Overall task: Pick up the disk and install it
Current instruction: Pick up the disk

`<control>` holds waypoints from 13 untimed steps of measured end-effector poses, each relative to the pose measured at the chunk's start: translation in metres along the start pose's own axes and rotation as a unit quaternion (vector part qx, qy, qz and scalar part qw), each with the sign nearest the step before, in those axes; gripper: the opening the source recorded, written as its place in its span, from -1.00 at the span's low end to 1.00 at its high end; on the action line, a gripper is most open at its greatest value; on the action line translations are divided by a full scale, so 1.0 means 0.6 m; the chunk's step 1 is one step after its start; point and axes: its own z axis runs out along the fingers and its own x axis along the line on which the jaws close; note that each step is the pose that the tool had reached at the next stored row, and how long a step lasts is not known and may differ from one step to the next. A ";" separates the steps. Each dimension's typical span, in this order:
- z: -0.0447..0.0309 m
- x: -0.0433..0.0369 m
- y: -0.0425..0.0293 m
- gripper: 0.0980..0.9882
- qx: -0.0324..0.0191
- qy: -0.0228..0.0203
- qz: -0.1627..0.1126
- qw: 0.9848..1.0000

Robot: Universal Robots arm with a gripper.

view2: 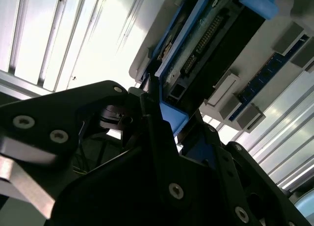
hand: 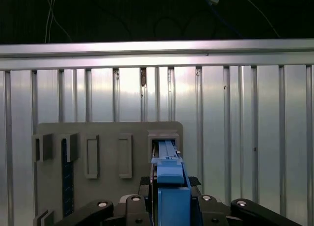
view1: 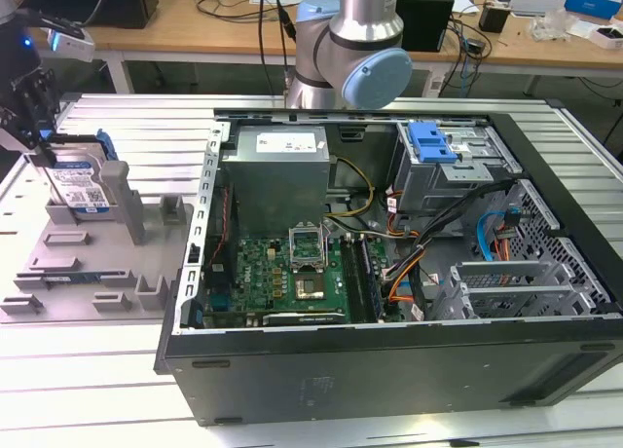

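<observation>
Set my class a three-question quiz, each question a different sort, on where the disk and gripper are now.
1. True or false: the disk already sits inside the computer case.
2. The disk stands upright in: A) the grey fixture tray; B) the computer case; C) a cardboard box.
3. Fill in: the gripper is shut on the disk's ___ carrier frame.
Key: 1 false; 2 A; 3 blue.
</observation>
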 end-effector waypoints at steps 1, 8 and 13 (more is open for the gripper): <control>0.000 0.000 0.000 -0.34 0.000 0.000 0.000 1.000; 0.001 0.000 0.000 -0.40 0.000 0.000 0.000 1.000; 0.002 0.000 0.000 -0.40 0.000 0.000 0.000 1.000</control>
